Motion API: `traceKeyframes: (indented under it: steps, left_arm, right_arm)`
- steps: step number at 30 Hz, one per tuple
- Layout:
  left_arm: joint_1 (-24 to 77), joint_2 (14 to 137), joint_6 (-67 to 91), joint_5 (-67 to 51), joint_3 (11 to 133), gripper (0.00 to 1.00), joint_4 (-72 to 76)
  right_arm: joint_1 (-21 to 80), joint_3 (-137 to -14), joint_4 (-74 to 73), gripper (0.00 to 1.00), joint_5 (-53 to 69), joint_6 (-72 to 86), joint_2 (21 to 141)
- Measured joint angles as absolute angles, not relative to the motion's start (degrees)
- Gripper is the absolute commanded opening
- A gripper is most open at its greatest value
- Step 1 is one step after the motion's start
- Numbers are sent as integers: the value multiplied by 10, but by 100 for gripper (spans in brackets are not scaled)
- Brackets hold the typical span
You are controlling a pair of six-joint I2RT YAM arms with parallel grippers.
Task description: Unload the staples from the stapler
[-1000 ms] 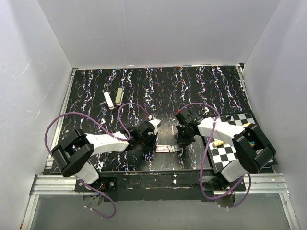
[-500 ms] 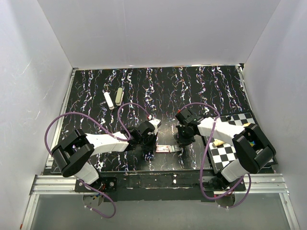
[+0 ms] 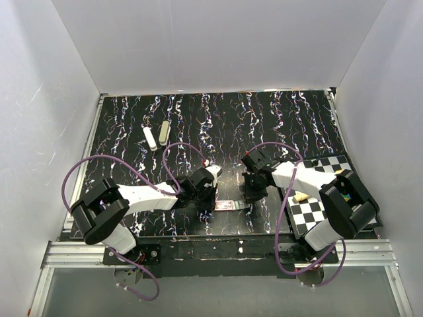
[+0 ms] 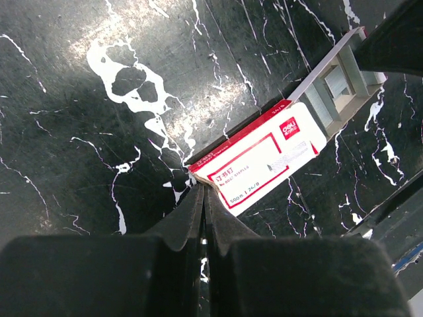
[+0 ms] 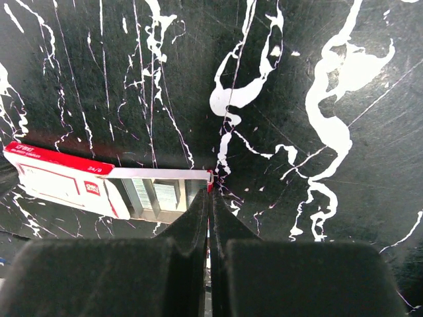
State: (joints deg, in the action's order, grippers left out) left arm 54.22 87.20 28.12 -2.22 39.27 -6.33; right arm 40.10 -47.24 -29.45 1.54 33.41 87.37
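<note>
A red-and-white staple box (image 3: 226, 205) lies on the black marbled table between my arms. Its grey inner tray (image 4: 334, 86) is slid partly out and holds staple strips. My left gripper (image 4: 201, 188) is shut on the box's sleeve corner (image 4: 264, 158). My right gripper (image 5: 210, 191) is shut on the end flap of the tray (image 5: 158, 195), away from the box sleeve (image 5: 59, 178). Two pale finger-length things lie at the back left, a white one (image 3: 149, 139) and a beige one (image 3: 163, 131). I cannot tell which is the stapler.
A black-and-white checkered board (image 3: 330, 165) lies at the right under my right arm, with a small cream piece (image 3: 301, 197) on it. Purple cables loop over both arms. White walls close in the table on three sides.
</note>
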Motion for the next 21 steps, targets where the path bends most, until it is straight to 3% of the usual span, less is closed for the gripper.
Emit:
traceKeyframes:
  steps: [21]
  left_arm:
    - [562, 859, 309, -19, 393, 0, -100]
  right_arm:
    - [415, -472, -285, 1, 13, 369, 874]
